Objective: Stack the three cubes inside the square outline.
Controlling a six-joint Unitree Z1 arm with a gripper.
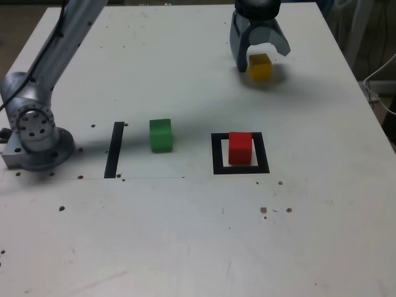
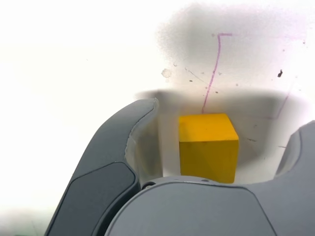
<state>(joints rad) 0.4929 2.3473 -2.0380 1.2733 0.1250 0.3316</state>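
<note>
Counter (image 1: 185,235): flat, matte white, speckled with small dark marks and holes.

Yellow cube (image 1: 260,67): solid, smooth-faced block, far side of the counter, towards the exterior view's right. It stands on the surface between the claw's two fingers; the wrist view shows a gap on either side of it.

Claw (image 1: 260,51): grey, curved, smooth shell-like fingers, spread wider than the cube and straddling it, not clamped.

Red cube (image 1: 240,148): same shape, sits upright inside the square outline (image 1: 216,154), a thick black frame with a white centre.

Green cube (image 1: 160,135): same shape, on bare counter between the outline and a straight black strip (image 1: 114,150).

Arm base (image 1: 34,133): rounded grey metal housing at the exterior view's left.

Exterior view only: red and green cubes, outline, strip, base.

Wrist view only: thin purple lines (image 2: 216,64) drawn on the counter beyond the yellow cube (image 2: 207,152), and the fingers' (image 2: 106,172) inner faces.
</note>
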